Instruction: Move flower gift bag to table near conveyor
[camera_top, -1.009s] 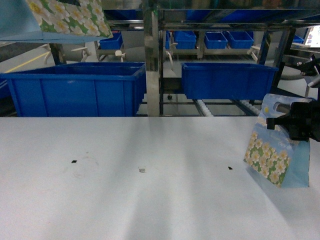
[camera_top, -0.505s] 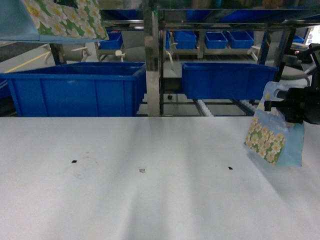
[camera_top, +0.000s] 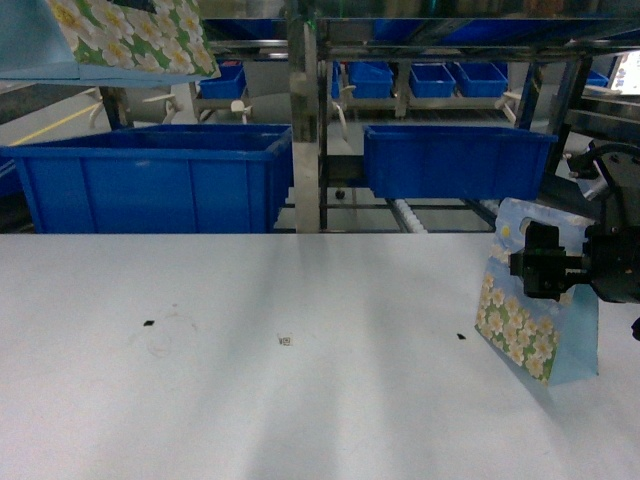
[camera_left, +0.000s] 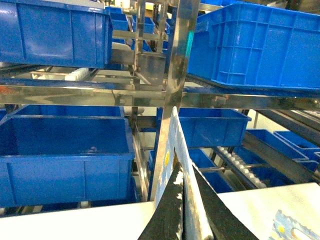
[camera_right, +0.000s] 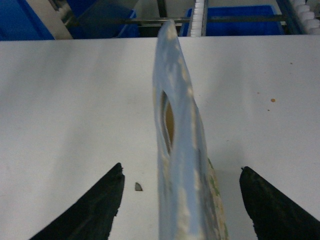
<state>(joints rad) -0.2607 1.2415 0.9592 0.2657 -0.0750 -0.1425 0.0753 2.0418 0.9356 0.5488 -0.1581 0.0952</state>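
Flower-print pale blue paper gift bag (camera_top: 535, 315) stands on the matte white table (camera_top: 250, 400) by the steel roller conveyor (camera_top: 440, 212); right gripper (camera_right: 182, 200) fingers spread wide, so release looks done, retreat next. Left gripper (camera_left: 184, 215) pinches another bag.

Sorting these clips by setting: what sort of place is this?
Probably a warehouse or packing line: steel roller racks carry blue plastic bins, with a white work table in front.

Blue plastic bins (camera_top: 160, 180), tiny black marks (camera_top: 148, 323)
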